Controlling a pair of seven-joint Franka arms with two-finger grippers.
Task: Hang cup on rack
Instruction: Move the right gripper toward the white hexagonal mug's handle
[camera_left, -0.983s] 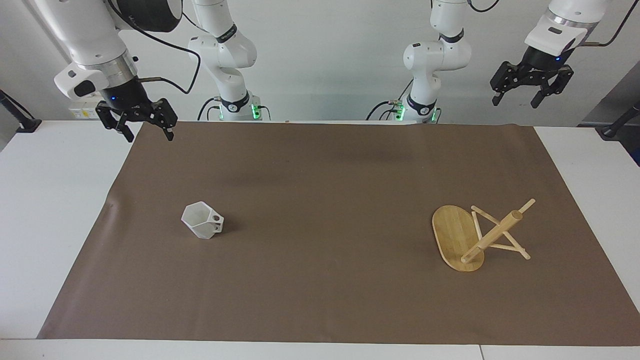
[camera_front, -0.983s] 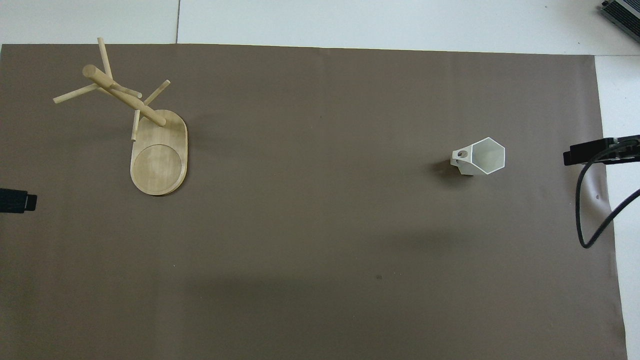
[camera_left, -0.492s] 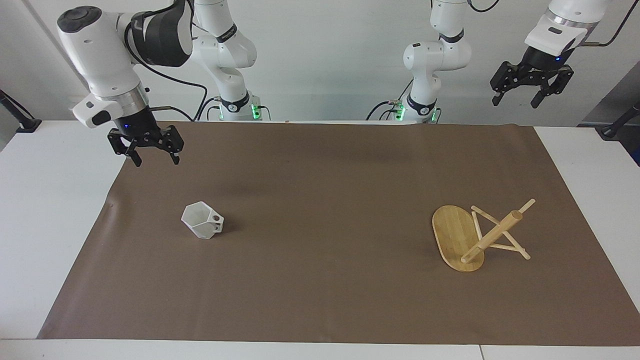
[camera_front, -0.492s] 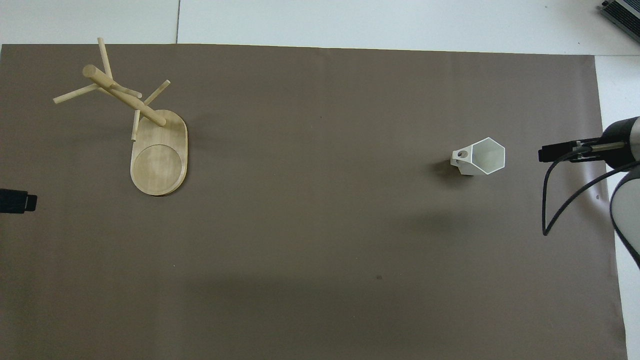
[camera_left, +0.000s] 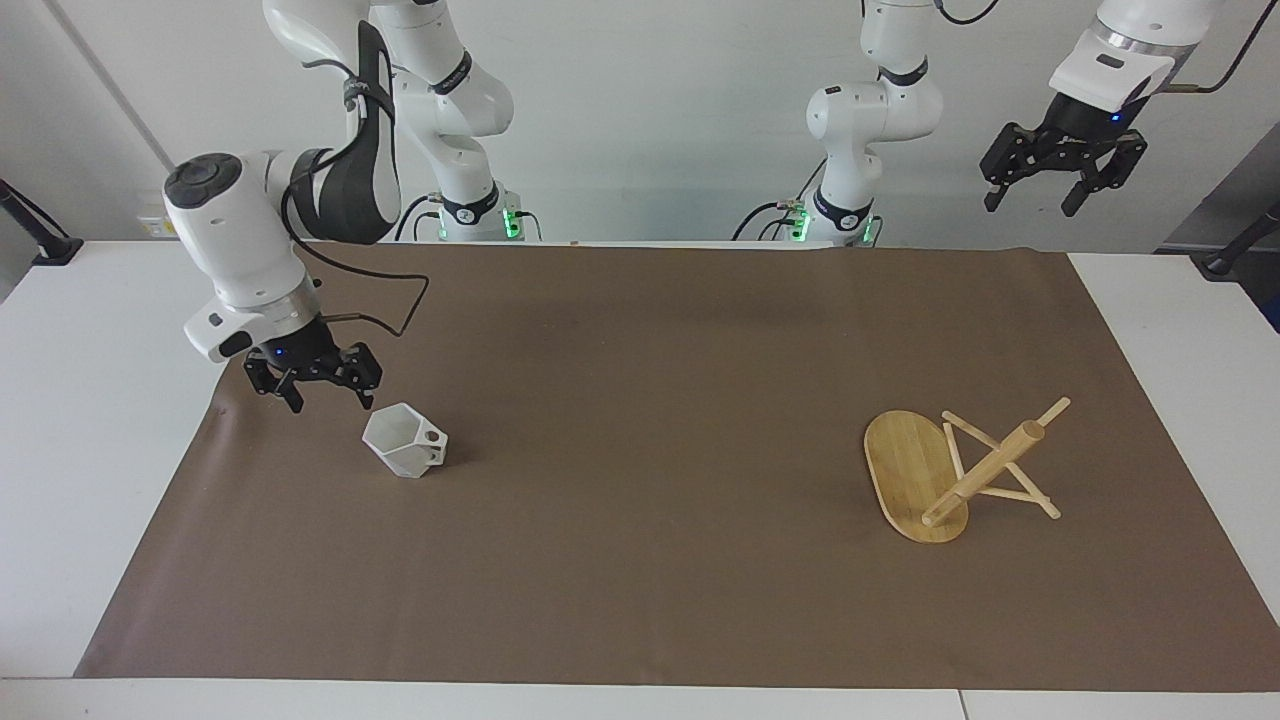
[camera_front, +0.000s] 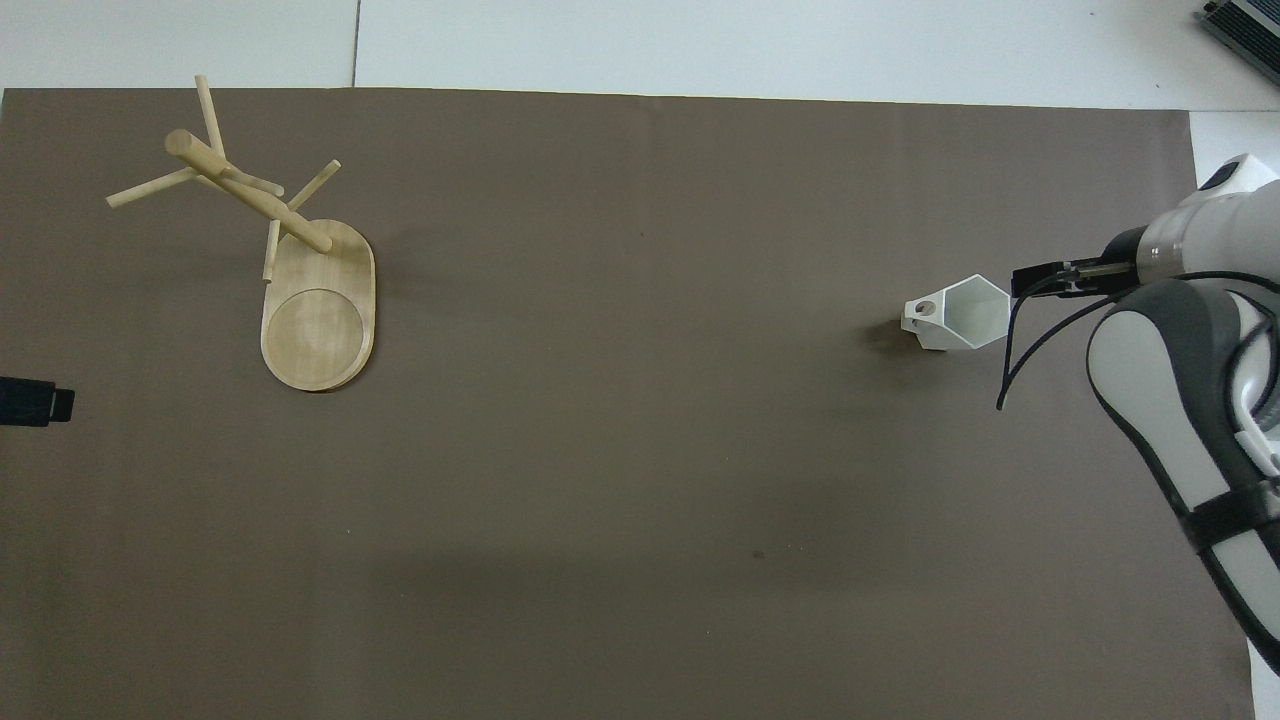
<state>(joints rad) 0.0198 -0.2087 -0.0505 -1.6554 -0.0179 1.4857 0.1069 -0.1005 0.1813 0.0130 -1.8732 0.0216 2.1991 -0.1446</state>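
The white faceted cup (camera_left: 405, 441) (camera_front: 958, 314) stands upright on the brown mat, toward the right arm's end, with its pierced handle pointing to the table's middle. My right gripper (camera_left: 330, 402) hangs open well above the level of the cup's rim, on the side away from the handle, with nothing between its fingers. In the overhead view its fingers show past the wrist. The bamboo rack (camera_left: 955, 470) (camera_front: 300, 250) stands on its oval base toward the left arm's end. My left gripper (camera_left: 1030, 205) waits open, high over that end of the table, and only its tip (camera_front: 35, 402) shows from overhead.
A brown mat (camera_left: 640, 600) covers most of the white table (camera_left: 90, 420). The right arm's black cable (camera_front: 1020, 340) loops down close to the cup. Bare mat lies between the cup and the rack.
The right arm has swung down and out from near the mat's corner by the robots to above and beside the cup, its gripper still open. The cup, rack and left arm have not moved.
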